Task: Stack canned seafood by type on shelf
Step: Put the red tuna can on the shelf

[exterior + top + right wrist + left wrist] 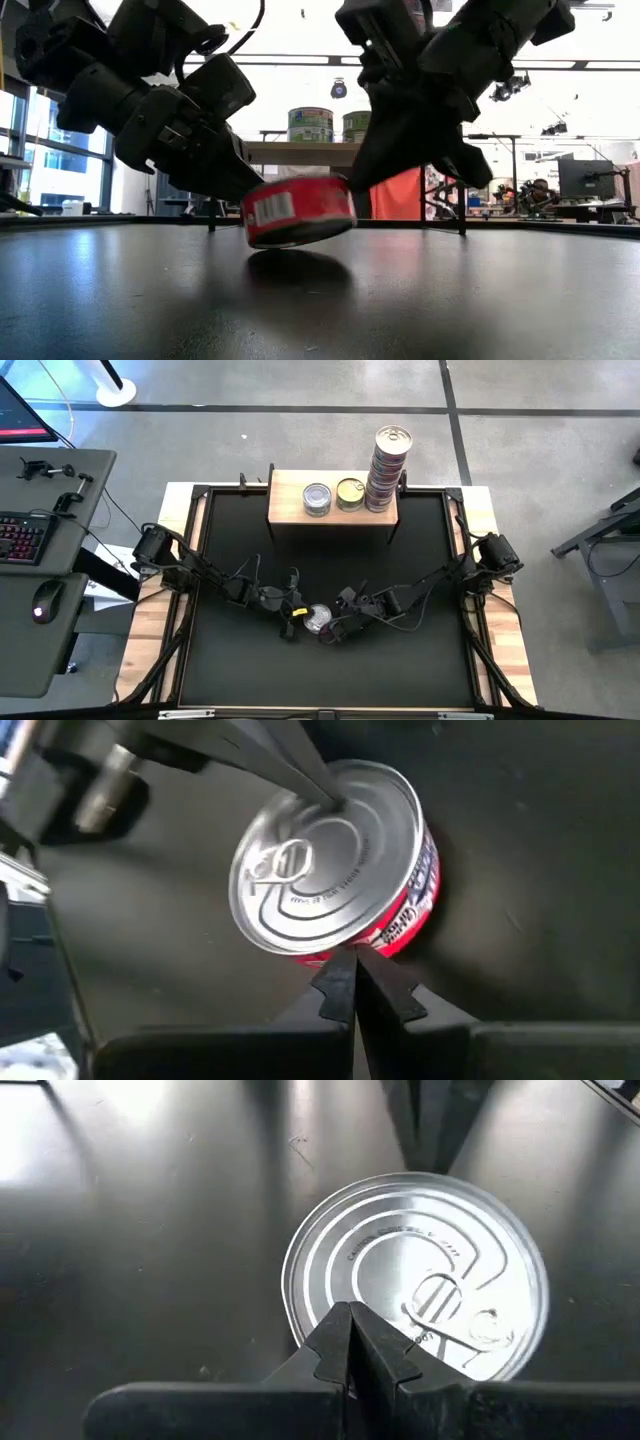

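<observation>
A red-labelled tin (318, 619) with a silver pull-tab lid sits tilted on the black tabletop, at the middle near the front. In the low view its right side (345, 205) is raised. My left gripper (300, 616) is shut at its left and my right gripper (334, 630) is shut at its right. The pale wood shelf (285, 495) stands at the far edge. It carries a silver-topped tin (317, 498), a gold-topped tin (349, 492) and a tall stack of several tins (388, 465). My left gripper rests its shut fingertips (348, 1320) on the tin's lid (375, 1270), inside the rim, slanting down from the table's left. My right gripper sets its shut fingertips (345, 970) against the tin's red side wall (395, 932), at its lower edge, slanting down from the right.
Bare black tabletop (400, 670) lies around the tin and between it and the shelf. A grey desk with a keyboard (22, 535) and a mouse (46, 600) stands beyond the table's left edge.
</observation>
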You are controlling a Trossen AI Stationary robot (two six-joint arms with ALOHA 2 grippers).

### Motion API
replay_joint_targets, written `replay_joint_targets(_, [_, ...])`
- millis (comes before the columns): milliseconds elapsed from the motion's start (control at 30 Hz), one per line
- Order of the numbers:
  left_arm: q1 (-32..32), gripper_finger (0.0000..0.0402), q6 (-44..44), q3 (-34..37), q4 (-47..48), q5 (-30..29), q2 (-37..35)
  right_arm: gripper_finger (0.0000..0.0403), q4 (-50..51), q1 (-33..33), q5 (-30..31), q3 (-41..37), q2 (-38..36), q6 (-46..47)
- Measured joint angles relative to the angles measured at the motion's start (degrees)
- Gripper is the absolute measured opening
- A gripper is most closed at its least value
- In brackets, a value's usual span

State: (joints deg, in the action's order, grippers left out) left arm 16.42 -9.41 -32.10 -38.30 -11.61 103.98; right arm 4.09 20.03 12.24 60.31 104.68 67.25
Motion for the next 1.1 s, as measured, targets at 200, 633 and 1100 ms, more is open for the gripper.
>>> replay_joint_targets(200, [-0.1, 0.0, -1.0, 1.8, -1.7, -0.7, 0.1, 0.0, -4.9, 0.1, 1.1, 0.0, -0.1, -0.1])
replay_joint_targets(633, [-0.3, 0.0, -0.5, 2.6, 1.5, 0.8, -0.3, 0.0, -9.4, -1.8, 1.0, 0.3, -1.0, -8.5])
replay_joint_targets(1100, [1.6, 0.0, -21.0, 23.4, 5.7, -12.9, -24.6, 0.0082, 20.0, -6.9, -12.7, 23.5, 0.0, -53.3])
